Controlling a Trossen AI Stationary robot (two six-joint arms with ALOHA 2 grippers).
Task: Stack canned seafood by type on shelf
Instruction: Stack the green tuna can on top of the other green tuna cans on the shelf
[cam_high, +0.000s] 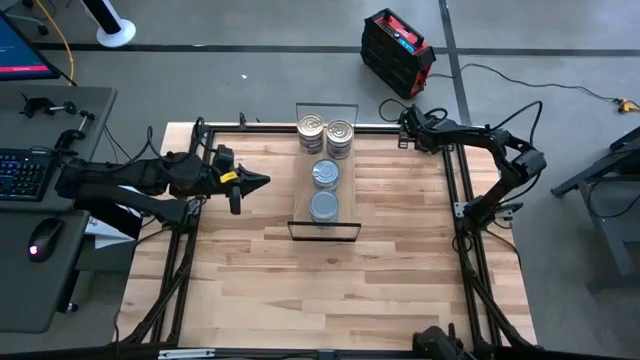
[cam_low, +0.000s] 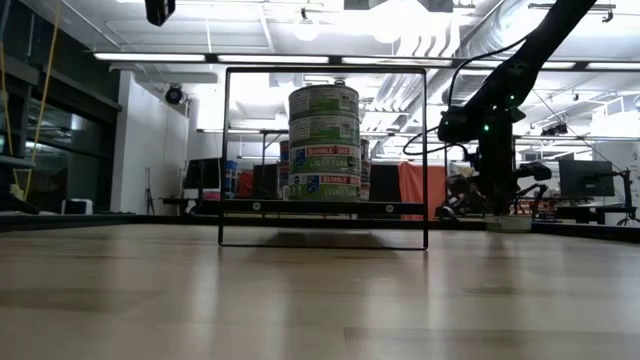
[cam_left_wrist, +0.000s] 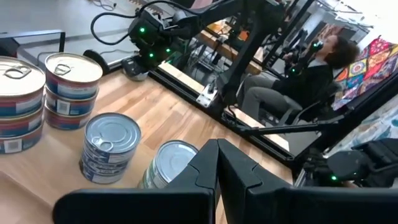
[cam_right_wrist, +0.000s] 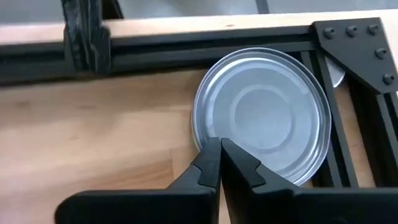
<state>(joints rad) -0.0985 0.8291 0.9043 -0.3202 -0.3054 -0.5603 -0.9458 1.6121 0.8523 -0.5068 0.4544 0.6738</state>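
Note:
The shelf (cam_high: 325, 225) is a light plank with black wire end frames and stands mid-table. At its far end are two stacks of tins with ring-pull lids (cam_high: 312, 128) (cam_high: 340, 132). Two blue-grey-topped stacks (cam_high: 326, 173) (cam_high: 323, 206) follow toward the near end. My left gripper (cam_high: 264, 181) is shut and hovers left of the shelf, pointing at it. In its wrist view the same tins show (cam_left_wrist: 111, 146) (cam_left_wrist: 71, 87). My right gripper (cam_right_wrist: 221, 149) is shut at the table's far right corner, over the rim of a lone silver-topped tin (cam_right_wrist: 264, 115) lying flat on the table. My right gripper comes from above, its shut fingertips (cam_right_wrist: 211, 163) standing over the tin's rim (cam_right_wrist: 202, 134). I cannot tell whether they touch it. The tin rests flat on the tabletop in the corner of the black frame.
Black rails (cam_high: 455, 180) run along the table's edges, and a corner bracket (cam_right_wrist: 354, 43) stands right beside the lone tin. Bare tabletop (cam_high: 330, 290) lies near the shelf's near end. A person (cam_left_wrist: 311, 68) sits beyond the table's right side. A desk with a keyboard (cam_high: 25, 175) is at left.

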